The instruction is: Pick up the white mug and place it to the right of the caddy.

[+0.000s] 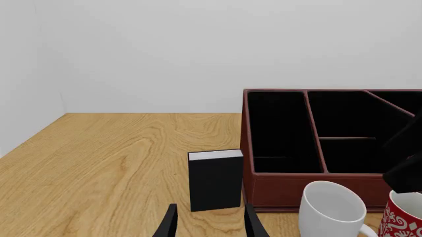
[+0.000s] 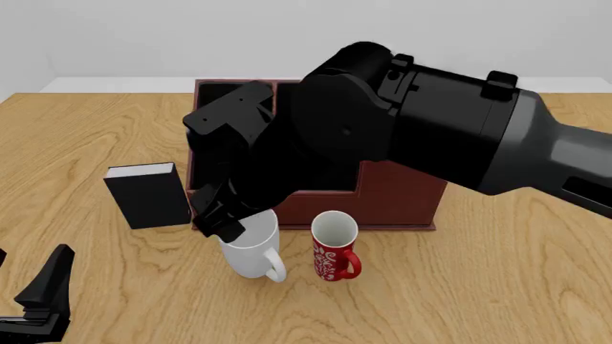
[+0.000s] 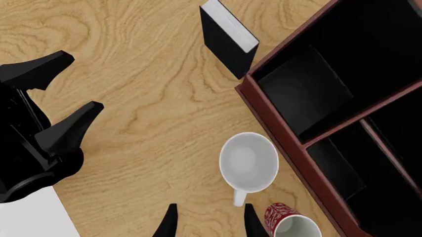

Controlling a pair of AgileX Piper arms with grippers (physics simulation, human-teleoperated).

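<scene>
**Right arm over the white mug, jaws parted and empty**

Table [image 2: 497, 272] of pale wood carries everything. Largest on it is the caddy [image 2: 402, 197], a reddish-brown box with black-lined compartments, sitting at the middle toward the far edge; much of it is hidden in the front view by the right arm [image 2: 431, 129], which reaches across from the right. The right gripper [image 3: 207, 221] hangs above the white mug [image 2: 254, 251], its jaws apart with nothing between them. The white mug stands upright just in front of the caddy's near-left corner, handle pointing toward the arms' side. Just right of it stands the red mug [image 2: 334, 251], close but apart. A black book-like box [image 2: 148, 195] stands upright left of the caddy. The left gripper [image 2: 39, 301] rests low at the near-left, jaws open and empty.
</scene>
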